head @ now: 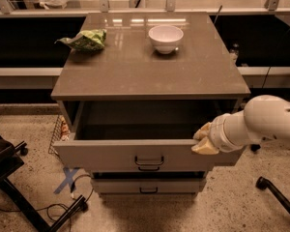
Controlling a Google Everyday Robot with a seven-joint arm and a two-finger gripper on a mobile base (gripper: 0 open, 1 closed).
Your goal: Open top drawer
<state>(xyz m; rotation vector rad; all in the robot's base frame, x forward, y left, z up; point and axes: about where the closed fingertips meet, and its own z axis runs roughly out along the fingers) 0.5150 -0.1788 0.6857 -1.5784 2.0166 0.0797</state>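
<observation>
The top drawer [111,156] of the pale grey cabinet [135,71] stands pulled well out toward me. Its deep grey interior [135,122] shows nothing inside. A small dark handle [149,160] sits in the middle of its front. My gripper [203,139], on a white arm coming in from the right, rests at the right end of the drawer front's top edge. A shorter drawer [150,185] shows below, and the one between is mostly hidden under the open front.
A white bowl [166,37] and a green crumpled bag [84,40] sit on the cabinet top. A black chair base [19,197] and cables lie on the floor at left, near a blue tape cross [67,180]. Another black leg [280,199] is at right.
</observation>
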